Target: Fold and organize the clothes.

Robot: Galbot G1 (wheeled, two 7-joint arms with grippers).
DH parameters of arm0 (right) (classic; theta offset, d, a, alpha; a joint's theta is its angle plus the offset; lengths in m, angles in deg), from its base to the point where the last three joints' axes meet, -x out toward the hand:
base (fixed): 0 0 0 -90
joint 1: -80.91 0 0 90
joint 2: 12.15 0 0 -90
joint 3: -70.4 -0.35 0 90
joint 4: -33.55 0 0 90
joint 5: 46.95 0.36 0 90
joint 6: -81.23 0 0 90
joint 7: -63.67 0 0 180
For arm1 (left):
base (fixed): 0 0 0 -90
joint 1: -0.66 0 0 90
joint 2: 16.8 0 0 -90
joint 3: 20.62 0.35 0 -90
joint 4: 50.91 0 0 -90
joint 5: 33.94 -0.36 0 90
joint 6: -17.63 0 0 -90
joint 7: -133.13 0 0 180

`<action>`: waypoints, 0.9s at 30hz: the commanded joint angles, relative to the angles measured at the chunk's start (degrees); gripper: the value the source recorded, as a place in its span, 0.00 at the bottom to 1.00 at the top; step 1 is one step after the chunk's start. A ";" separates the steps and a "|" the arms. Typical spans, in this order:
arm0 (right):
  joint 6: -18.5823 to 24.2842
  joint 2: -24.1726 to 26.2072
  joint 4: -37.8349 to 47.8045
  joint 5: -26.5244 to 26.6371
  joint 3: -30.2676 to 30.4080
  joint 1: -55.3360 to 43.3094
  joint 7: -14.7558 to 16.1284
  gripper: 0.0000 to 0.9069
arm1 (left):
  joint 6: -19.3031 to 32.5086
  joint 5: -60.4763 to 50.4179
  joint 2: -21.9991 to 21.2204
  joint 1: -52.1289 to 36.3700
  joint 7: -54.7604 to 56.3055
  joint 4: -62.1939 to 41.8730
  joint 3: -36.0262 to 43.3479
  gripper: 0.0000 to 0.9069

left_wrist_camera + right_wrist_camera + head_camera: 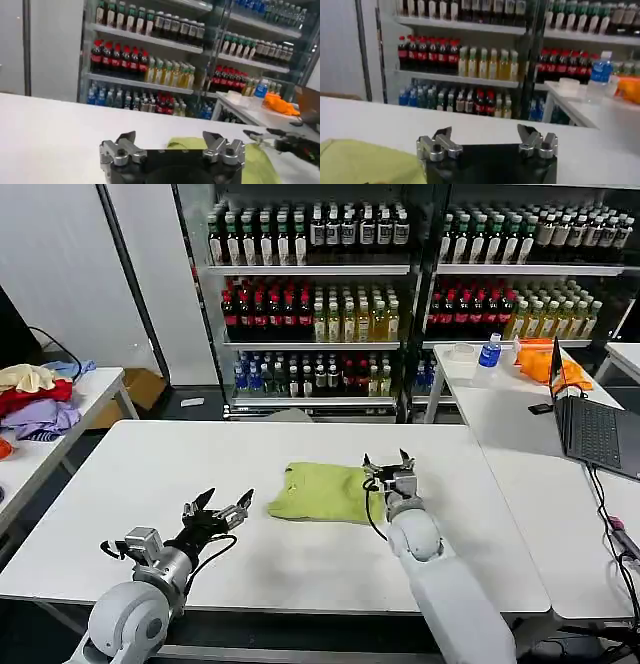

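Observation:
The clothes are one lime T-shirt [322, 492], folded into a small rectangle in the middle of the white table [150, 484]. My right gripper [388, 461] hovers open at the shirt's right edge, with nothing between its fingers. Off to the shirt's left, my left gripper [222, 505] is open and empty, pointing toward the shirt. In the left wrist view the T-shirt [255, 162] lies just beyond the open left gripper [172, 140], and the right gripper [262, 136] shows farther off. In the right wrist view the T-shirt [365, 162] sits beside the open right gripper [485, 135].
A side table on the left holds a pile of red, purple and cream garments [35, 399]. The right table carries a laptop [595, 429], an orange cloth [545, 362] and a water bottle [489, 351]. Shelves of bottled drinks [310, 309] stand behind.

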 commanded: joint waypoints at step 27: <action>7.69 6.59 -41.13 -4.86 -18.34 38.71 2.55 1.00 | 5.84 -10.96 0.27 5.04 -1.28 4.09 -2.84 1.00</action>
